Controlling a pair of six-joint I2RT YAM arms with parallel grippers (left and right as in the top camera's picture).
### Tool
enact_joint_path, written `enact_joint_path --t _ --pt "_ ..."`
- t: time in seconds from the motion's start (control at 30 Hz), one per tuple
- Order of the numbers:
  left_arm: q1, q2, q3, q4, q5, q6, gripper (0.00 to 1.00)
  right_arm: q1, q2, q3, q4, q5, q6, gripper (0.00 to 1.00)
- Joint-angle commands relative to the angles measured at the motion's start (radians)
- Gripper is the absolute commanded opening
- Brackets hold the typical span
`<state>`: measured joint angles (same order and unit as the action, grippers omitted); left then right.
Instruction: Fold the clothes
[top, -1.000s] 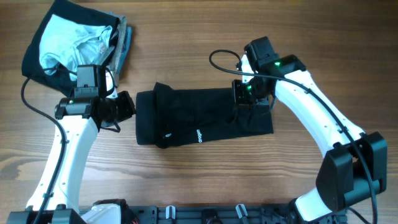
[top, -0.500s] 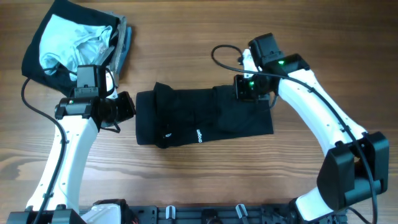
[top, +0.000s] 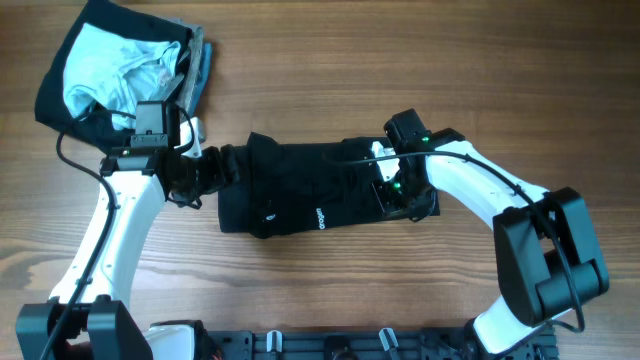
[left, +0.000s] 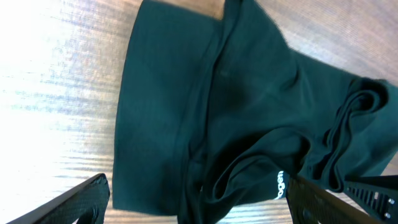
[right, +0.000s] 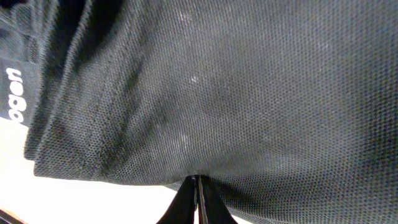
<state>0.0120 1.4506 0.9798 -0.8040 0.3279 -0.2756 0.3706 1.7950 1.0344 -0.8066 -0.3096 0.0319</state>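
Observation:
A black garment (top: 300, 185) with a small white logo (top: 320, 217) lies folded into a long band at the table's middle. My left gripper (top: 228, 168) hovers over its left end, open; in the left wrist view the two fingers (left: 87, 199) stand wide apart on either side of the garment (left: 186, 112), with nothing between them. My right gripper (top: 396, 196) is low on the garment's right part. In the right wrist view the right gripper (right: 196, 180) is shut, its tips pinching the black mesh fabric (right: 217, 81) at its near edge.
A heap of other clothes (top: 115, 70), black, pale blue and grey, lies at the far left corner. Bare wooden table (top: 300, 60) surrounds the black garment. The arms' base rail (top: 330, 345) runs along the front edge.
My left gripper has moved right over the garment's left end and opened wide. My right gripper has come down from the garment's top right corner to its front right edge.

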Motion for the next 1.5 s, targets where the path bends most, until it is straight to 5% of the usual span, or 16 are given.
enact_joint_path --t 0.0,0.17,0.4,0.6,0.83,0.87,1.13,1.27,1.47 --pt "-0.013 0.052 -0.005 0.015 0.031 -0.001 0.9 0.002 -0.016 0.007 0.0 -0.005 0.009 0.04" --pt "-0.009 0.27 -0.005 0.079 0.011 0.016 0.95 0.002 -0.031 0.016 -0.031 -0.005 0.02 0.04" --pt "0.078 0.342 -0.005 0.087 0.053 0.147 0.93 0.002 -0.098 0.034 0.007 -0.001 0.032 0.08" --pt "0.074 0.535 -0.005 0.14 0.425 0.356 0.92 0.002 -0.075 0.019 0.067 0.0 0.031 0.1" --pt "-0.015 0.547 -0.005 0.128 0.381 0.403 0.61 0.002 -0.051 0.019 0.069 0.0 0.032 0.1" --pt "-0.04 0.547 -0.005 0.127 0.331 0.401 0.5 0.002 -0.051 0.019 0.069 -0.001 0.031 0.1" --pt "-0.059 0.547 -0.005 0.099 0.347 0.393 0.83 0.002 0.042 -0.03 0.085 0.048 0.031 0.07" --pt "0.037 0.547 0.015 -0.034 0.25 0.354 0.81 0.002 0.06 -0.03 0.087 0.048 0.031 0.07" --pt "-0.037 0.547 -0.04 0.084 0.353 0.384 0.81 0.002 0.06 -0.03 0.09 0.048 0.031 0.07"
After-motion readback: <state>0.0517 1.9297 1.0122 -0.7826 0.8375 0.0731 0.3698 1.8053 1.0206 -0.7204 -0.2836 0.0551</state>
